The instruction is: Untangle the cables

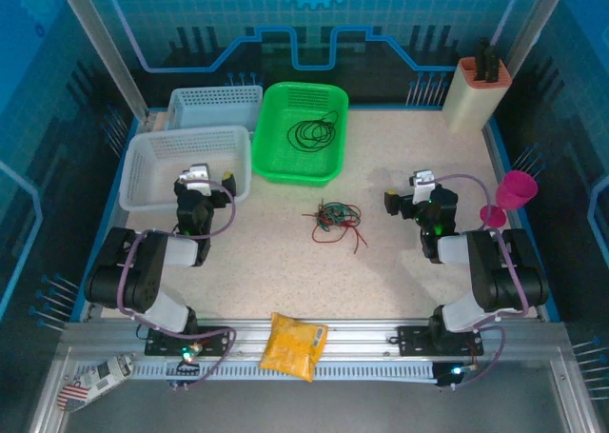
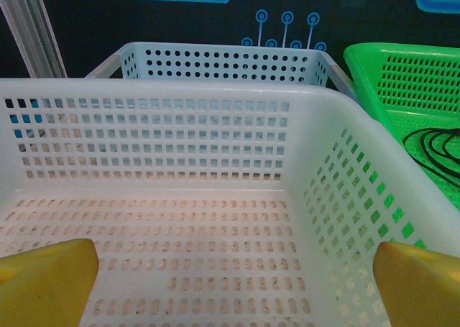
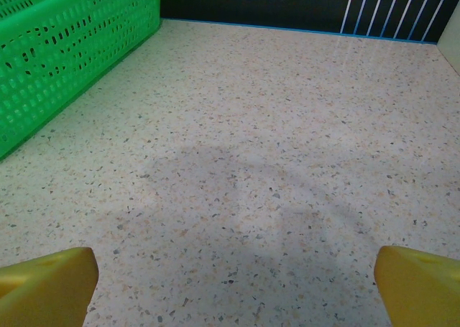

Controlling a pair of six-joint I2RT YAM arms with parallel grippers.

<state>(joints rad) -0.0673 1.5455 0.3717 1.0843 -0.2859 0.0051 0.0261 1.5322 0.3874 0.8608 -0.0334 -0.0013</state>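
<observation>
A knot of red and green cables (image 1: pixel 333 217) lies on the table between the two arms. A loose black cable (image 1: pixel 314 131) rests coiled in the green basket (image 1: pixel 285 167); its loops (image 2: pixel 438 146) show over that basket's rim in the left wrist view. My left gripper (image 1: pixel 206 178) stands open over the near edge of the white basket (image 1: pixel 143 181), its yellow fingertips (image 2: pixel 50 280) wide apart above the basket floor (image 2: pixel 180 226). To the right of the knot, my right gripper (image 1: pixel 407 191) is open over bare table (image 3: pixel 251 162), nothing between its fingertips (image 3: pixel 420 287).
A pale blue basket (image 1: pixel 214 105) stands behind the white one. A beige block (image 1: pixel 474 95) sits at the back right corner and a pink cup (image 1: pixel 514 193) at the right edge. A yellow bag (image 1: pixel 293 345) lies on the front rail.
</observation>
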